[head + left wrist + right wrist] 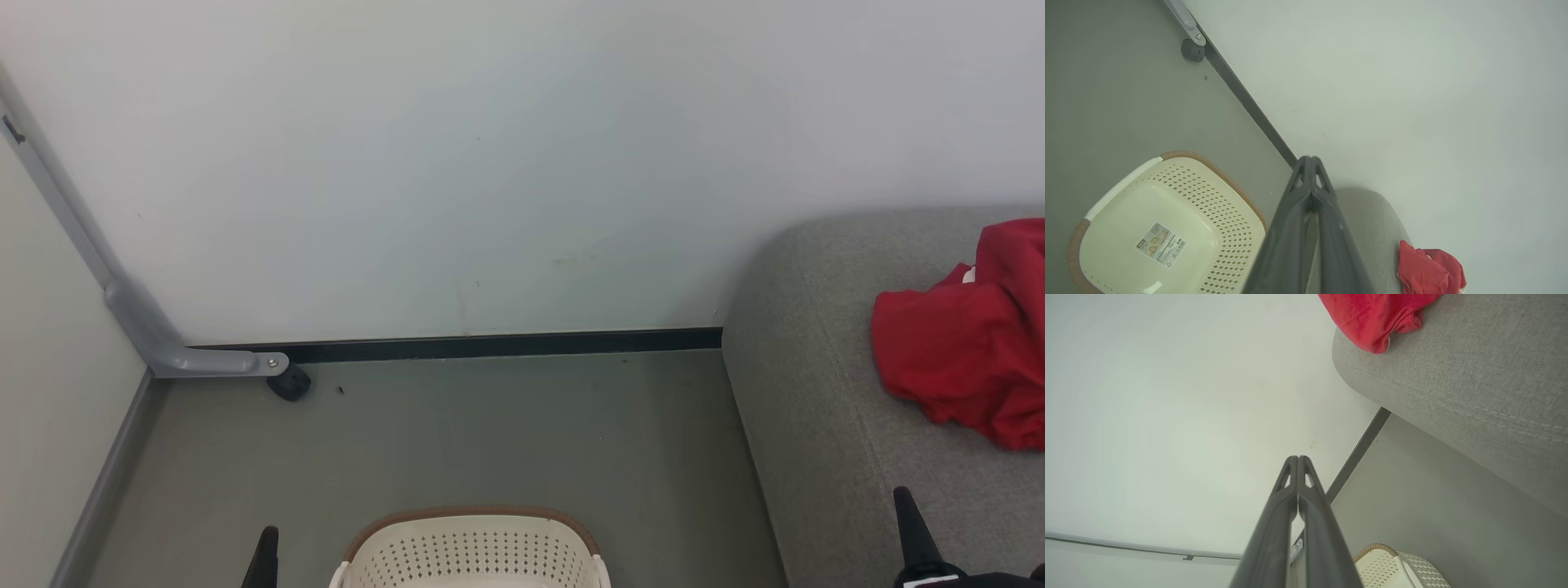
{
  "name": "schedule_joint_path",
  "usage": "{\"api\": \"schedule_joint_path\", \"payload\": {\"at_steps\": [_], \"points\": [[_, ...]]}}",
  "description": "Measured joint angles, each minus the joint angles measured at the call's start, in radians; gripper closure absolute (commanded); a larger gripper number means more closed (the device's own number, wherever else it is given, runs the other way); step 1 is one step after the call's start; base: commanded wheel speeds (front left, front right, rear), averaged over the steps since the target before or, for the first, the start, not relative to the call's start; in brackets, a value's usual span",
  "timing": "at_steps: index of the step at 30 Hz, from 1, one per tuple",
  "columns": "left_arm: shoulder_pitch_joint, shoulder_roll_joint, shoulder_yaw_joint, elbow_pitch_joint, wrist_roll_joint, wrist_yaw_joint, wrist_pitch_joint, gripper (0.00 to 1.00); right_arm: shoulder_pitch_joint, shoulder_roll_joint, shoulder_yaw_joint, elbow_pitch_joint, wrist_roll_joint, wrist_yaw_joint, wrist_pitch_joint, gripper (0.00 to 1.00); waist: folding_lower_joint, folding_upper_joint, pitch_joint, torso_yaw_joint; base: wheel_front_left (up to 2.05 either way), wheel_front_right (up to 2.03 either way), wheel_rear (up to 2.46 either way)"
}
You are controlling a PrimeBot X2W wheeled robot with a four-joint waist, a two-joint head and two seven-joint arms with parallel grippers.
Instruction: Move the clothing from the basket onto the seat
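Note:
The red clothing (971, 343) lies bunched on the grey seat (824, 408) at the right, a bit of white showing at its top. It appears again as the clothing (1429, 269) and the clothing (1372, 314) on the seat (1367, 220), (1461, 375). The cream basket (473, 551) stands on the floor at the bottom centre; its inside (1155, 228) holds nothing but a label. My left gripper (1310, 160) is shut with nothing in it; its tip (268, 543) is left of the basket. My right gripper (1297, 458) is shut too, its tip (904, 502) over the seat's front.
A white wall fills the back, with a dark skirting strip (490, 345) along the grey floor (490, 433). A grey metal frame foot with a black caster (289, 382) stands at the left corner. A pale panel (41, 367) closes the left side.

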State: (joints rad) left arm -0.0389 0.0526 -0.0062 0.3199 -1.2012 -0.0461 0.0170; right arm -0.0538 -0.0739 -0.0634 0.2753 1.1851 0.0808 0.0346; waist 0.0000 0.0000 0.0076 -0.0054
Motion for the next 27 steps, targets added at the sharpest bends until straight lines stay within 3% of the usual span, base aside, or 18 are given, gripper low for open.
{"api": "schedule_joint_path", "payload": {"at_steps": [27], "points": [[-0.027,-0.011,0.087,-0.009,-0.364,-0.070,0.089,1.00,-0.020,0.028,-0.068,0.023,0.379,0.034,0.071,1.00,0.0000,0.0000,-0.006,0.005,0.00,0.00,0.00]]}}
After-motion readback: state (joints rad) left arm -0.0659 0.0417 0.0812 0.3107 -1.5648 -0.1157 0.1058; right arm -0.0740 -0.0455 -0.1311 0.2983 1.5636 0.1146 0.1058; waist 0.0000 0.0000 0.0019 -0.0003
